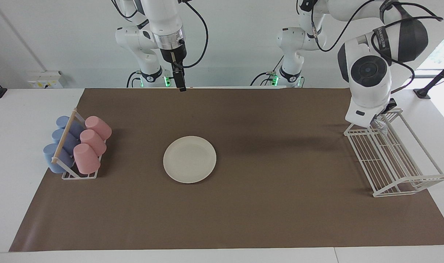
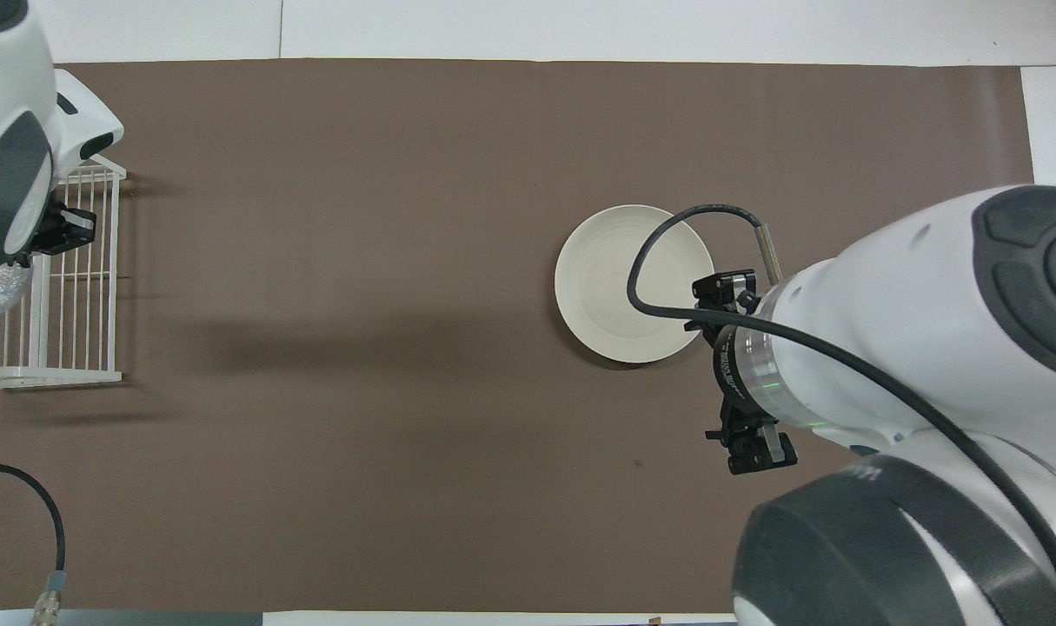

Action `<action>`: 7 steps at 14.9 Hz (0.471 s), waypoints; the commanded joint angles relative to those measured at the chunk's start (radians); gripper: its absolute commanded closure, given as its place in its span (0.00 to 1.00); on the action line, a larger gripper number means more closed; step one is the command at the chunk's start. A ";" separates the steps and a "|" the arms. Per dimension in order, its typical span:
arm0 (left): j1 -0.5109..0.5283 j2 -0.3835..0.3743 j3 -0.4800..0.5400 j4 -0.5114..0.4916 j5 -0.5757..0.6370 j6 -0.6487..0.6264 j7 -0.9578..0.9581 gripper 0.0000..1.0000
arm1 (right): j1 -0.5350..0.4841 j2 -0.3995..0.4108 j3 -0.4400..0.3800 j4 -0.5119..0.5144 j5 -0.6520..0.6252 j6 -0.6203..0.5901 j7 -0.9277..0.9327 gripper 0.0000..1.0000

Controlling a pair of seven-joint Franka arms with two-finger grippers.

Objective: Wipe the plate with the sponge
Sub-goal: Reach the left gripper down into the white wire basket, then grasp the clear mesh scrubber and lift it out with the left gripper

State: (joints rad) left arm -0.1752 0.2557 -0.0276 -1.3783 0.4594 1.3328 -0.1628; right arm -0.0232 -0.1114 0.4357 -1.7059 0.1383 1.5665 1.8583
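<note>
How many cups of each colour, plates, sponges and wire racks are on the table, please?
Pink cups: 3
Blue cups: 3
Plate: 1
Sponge: 1, held in the left gripper over the large rack
Wire racks: 2, the cup rack and the large rack
Total: 10
</note>
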 commanded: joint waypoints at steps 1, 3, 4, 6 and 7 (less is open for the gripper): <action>0.046 -0.076 0.012 0.039 -0.291 -0.075 -0.001 1.00 | -0.006 -0.027 0.003 -0.029 0.018 0.015 0.013 0.00; 0.097 -0.105 0.015 0.038 -0.532 -0.075 -0.068 1.00 | -0.006 -0.027 0.003 -0.029 0.018 0.015 0.015 0.00; 0.117 -0.108 0.015 0.036 -0.642 -0.070 -0.134 1.00 | -0.006 -0.027 0.003 -0.029 0.018 0.017 0.016 0.00; 0.167 -0.125 0.011 0.009 -0.828 -0.050 -0.191 1.00 | -0.006 -0.027 0.003 -0.029 0.018 0.015 0.018 0.00; 0.177 -0.148 0.012 -0.037 -0.911 -0.038 -0.190 1.00 | -0.006 -0.027 0.003 -0.029 0.018 0.017 0.018 0.00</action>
State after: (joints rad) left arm -0.0289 0.1412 -0.0096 -1.3453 -0.3160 1.2742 -0.3182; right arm -0.0228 -0.1114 0.4357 -1.7060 0.1383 1.5665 1.8584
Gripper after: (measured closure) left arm 0.969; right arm 0.000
